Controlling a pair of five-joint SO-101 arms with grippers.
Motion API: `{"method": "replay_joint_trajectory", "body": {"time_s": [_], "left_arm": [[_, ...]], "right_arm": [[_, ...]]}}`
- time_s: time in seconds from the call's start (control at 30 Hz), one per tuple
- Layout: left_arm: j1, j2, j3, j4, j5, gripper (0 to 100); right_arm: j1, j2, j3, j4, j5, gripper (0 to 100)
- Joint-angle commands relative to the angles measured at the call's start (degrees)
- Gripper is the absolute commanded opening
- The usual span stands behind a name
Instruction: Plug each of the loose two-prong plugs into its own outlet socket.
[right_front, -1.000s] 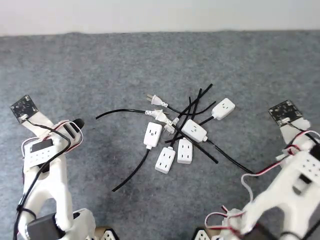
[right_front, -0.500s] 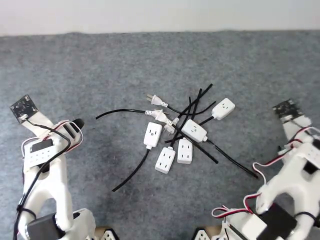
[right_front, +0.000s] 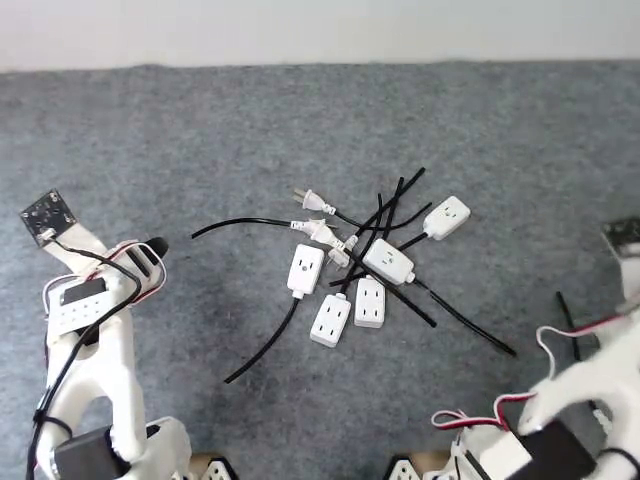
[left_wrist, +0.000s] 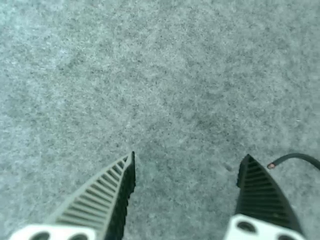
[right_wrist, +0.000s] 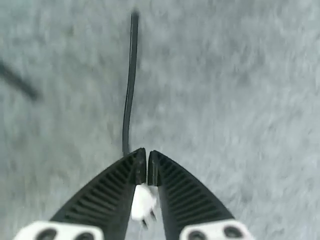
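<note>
Grey carpet (left_wrist: 150, 75) is all that's under my left gripper (left_wrist: 190, 156), parked at 8 o'clock from the pile, jaws wide apart and holding nothing. It's out of the way, I guess. Sockets (right_front: 330, 320) and several loose plugs (right_front: 315, 203) sit tangled mid-table. At 4 o'clock my right gripper (right_wrist: 146, 151) is shut on nothing above a plug (right_wrist: 141, 202), cord (right_wrist: 131, 75) trailing. It's clear of the tangle, I figure for easier aiming.
</note>
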Motion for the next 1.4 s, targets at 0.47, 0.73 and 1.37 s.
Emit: {"method": "replay_joint_trajectory", "body": {"time_s": [0.47, 0.73, 1.37], "left_arm": [[0.4, -0.1, -0.9, -1.4, 0.1, 31], [0.4, -0.1, -0.9, -1.4, 0.1, 31], [0.4, -0.1, -0.8, -1.4, 0.1, 31]], "right_arm": [[13.9, -2.7, 17.8, -16.6, 11.2, 0.9], [18.2, -2.7, 20.0, -20.0, 16.5, 0.9], [17.3, -5.5, 22.9, -19.4, 20.1, 0.9]]}}
